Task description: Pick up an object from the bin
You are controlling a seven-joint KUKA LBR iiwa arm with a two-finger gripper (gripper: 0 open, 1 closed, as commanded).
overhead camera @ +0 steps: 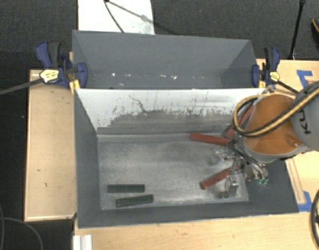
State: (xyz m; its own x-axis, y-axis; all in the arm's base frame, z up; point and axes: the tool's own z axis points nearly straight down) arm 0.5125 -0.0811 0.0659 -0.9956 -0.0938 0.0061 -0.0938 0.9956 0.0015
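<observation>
Hanging over red-brown bars [213, 179], the tool [231, 184] (grip state unclear) is well apart from two dark bars [126, 189].

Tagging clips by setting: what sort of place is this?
Likely a robotics lab grasping rig: a robot arm reaches into a grey bin holding few loose things, several red-brown bars and two dark bars.
</observation>
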